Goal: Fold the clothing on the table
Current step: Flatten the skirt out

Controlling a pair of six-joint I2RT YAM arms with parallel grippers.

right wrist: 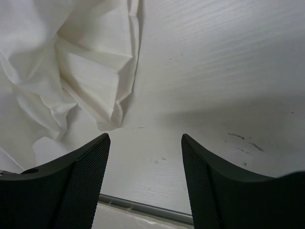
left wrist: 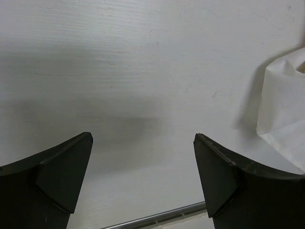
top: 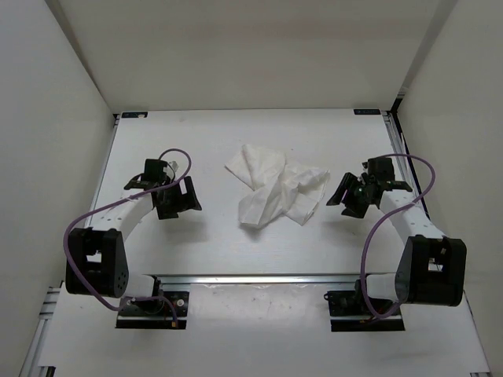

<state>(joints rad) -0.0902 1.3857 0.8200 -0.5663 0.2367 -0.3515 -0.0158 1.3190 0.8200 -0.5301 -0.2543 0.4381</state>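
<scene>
Clothing (top: 275, 191) crumpled on table (top: 204, 133); left gripper (top: 178, 199), right gripper (top: 351, 197) flank it low, released, empty.

The table (top: 204, 137) is flat and white, with shiny silver rails (top: 259, 276) along its edges. One thing lies on it: the clothing (top: 277, 192). It is a thin white cloth, all crumpled in a heap near the middle, a bit toward the right side. It is not spread flat. It has folds and bumps, and one corner sticks out toward the far left. Close up, the tabletop has faint lines and a few small dark marks (right wrist: 240, 137) near the cloth.
</scene>
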